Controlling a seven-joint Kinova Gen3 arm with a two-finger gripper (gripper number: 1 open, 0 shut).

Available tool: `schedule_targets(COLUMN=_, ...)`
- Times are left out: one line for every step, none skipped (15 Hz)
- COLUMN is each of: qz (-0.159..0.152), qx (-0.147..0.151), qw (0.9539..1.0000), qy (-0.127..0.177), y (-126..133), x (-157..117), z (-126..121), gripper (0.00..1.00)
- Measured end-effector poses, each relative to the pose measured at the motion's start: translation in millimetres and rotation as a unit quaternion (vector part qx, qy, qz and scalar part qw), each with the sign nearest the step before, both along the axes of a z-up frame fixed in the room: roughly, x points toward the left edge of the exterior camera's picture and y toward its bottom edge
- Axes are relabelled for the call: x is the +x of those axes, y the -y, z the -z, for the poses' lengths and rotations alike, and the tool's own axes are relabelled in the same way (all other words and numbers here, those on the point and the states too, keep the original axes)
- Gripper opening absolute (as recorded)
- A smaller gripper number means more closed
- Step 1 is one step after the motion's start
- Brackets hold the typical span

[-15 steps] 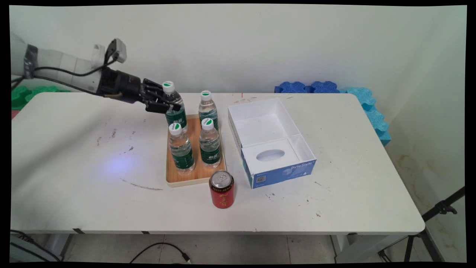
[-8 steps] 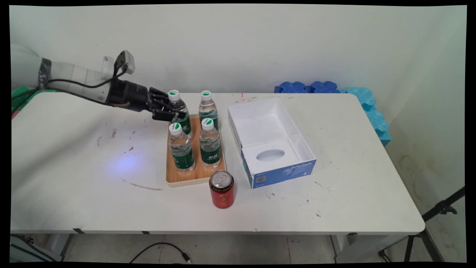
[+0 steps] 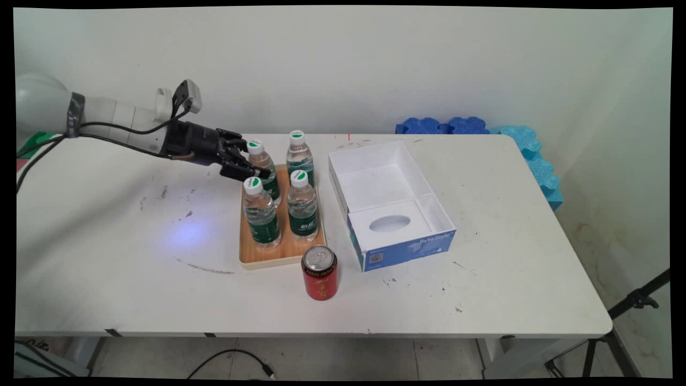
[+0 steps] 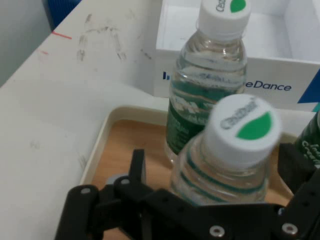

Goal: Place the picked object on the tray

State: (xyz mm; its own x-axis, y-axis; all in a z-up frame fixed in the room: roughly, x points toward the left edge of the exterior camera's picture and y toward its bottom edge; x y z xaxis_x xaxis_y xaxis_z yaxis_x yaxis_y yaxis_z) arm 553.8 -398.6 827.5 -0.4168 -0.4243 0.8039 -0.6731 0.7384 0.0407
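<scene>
Lowered since the earlier frames, the bottle (image 3: pixel 262 167) is standing between the gripper's open jaws, in the tray's (image 3: pixel 274 256) far-left corner. It should be kept upright, clear of the three other bottles (image 3: pixel 302 204).

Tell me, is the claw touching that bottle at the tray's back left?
Not touching. In the hand view the bottle sits loose in the open claw, with a gap beside it.

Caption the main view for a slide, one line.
Pincer open around the rear-left water bottle over a wooden tray of four, red can and open white box alongside.
</scene>
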Motion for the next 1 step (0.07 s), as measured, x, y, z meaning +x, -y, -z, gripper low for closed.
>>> schedule_targets(qz=0.000, qx=0.000, qw=1.0000, qy=0.000, y=-0.1, x=-0.4, z=0.5, gripper=1.00)
